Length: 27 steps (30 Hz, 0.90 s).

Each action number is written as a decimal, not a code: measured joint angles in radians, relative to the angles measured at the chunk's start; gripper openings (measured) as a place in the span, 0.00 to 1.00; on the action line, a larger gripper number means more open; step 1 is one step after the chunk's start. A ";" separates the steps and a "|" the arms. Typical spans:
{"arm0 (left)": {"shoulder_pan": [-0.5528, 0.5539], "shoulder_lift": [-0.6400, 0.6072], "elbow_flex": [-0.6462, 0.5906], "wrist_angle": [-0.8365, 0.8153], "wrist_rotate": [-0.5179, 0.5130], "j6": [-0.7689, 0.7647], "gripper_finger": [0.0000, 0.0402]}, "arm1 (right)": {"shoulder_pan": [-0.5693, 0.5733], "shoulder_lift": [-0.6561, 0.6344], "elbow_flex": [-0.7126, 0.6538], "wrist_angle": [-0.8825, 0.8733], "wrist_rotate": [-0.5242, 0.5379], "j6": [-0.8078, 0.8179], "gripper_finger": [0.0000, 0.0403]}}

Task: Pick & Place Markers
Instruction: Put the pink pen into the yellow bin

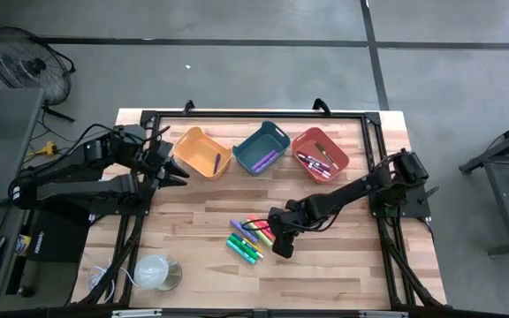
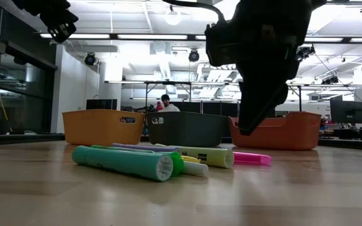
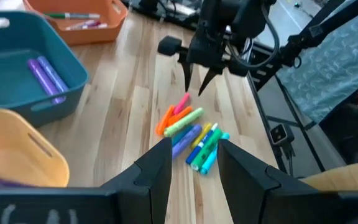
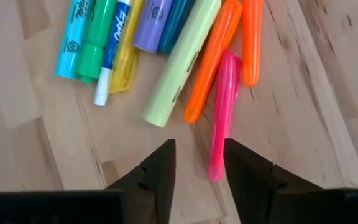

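My right gripper (image 4: 194, 163) hangs just above the loose pile of markers (image 1: 250, 237) in the middle of the table, fingers parted and holding nothing. Right under its tips lies a pink marker (image 4: 222, 112), with two orange markers (image 4: 215, 59) beside it, then a pale yellow-green highlighter (image 4: 180, 62), a purple one, a yellow one and green ones fanned out on the wood. My left gripper (image 3: 194, 168) waits up by the yellow bin (image 1: 201, 153) at the table's far left side, fingers apart, nothing between them. A few markers already sit in bins: purple ones in the teal bin (image 1: 262, 147), a handful in the red bin (image 1: 320, 155), one in the yellow bin
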 joint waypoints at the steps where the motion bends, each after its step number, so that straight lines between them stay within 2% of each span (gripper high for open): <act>1: 0.000 0.000 0.000 -0.007 0.000 0.002 0.31 | 0.000 0.000 0.000 0.000 0.002 0.001 0.33; 7: 0.000 0.000 0.000 -0.007 -0.003 0.003 0.31 | 0.002 0.012 0.000 0.002 0.021 -0.031 0.39; 15: 0.000 0.000 0.000 -0.032 -0.038 0.010 0.31 | 0.007 0.057 0.000 -0.015 0.079 -0.040 0.39; 27: 0.000 0.000 0.000 -0.032 -0.053 0.011 0.31 | 0.016 0.110 0.004 0.007 0.080 -0.063 0.39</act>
